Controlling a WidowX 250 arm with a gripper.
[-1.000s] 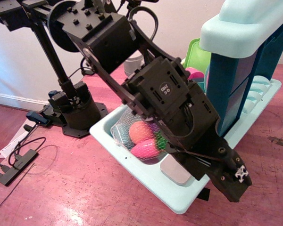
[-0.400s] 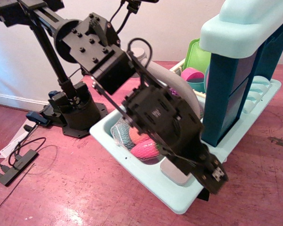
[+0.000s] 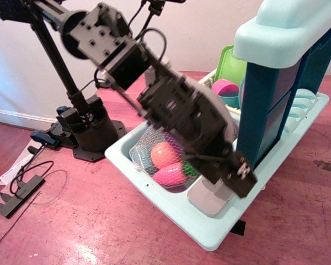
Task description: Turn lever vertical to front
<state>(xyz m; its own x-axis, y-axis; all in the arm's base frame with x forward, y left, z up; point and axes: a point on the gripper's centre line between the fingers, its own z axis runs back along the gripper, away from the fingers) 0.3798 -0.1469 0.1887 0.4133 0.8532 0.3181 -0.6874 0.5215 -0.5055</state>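
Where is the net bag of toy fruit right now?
The net bag of toy fruit lies in the pale toy sink at centre frame, just left of and partly under the black gripper, with the teal cabinet to its right.

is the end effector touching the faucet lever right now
Cannot tell. In the only view, the end effector overlaps the grey faucet base at the sink, and the arm hides the lever, so no contact or gap shows.
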